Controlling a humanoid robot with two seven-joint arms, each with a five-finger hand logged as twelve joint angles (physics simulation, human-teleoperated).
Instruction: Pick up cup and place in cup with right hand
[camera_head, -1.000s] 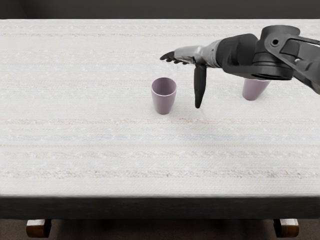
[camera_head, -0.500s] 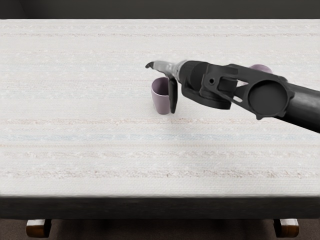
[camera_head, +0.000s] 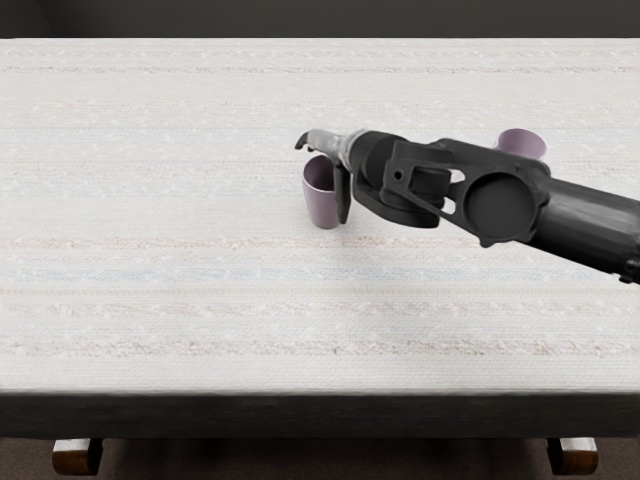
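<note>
Purple, upright, towards twelve o'clock: see near cup (camera_head: 321, 206) beside right hand (camera_head: 340, 147), fingers apart. Seems merely reached; needs grasping, lifting, nesting with far cup (camera_head: 523, 143) at two o'clock.

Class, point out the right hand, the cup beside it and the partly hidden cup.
Right hand (camera_head: 331, 142), head view: silver part.
Cup beside it (camera_head: 321, 208), head view: outer wall.
Partly hidden cup (camera_head: 521, 145), head view: inner wall.

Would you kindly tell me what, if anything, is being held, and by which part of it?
It cannot be told: the right hand is at the nearer cup, but its grip is unclear.
</note>
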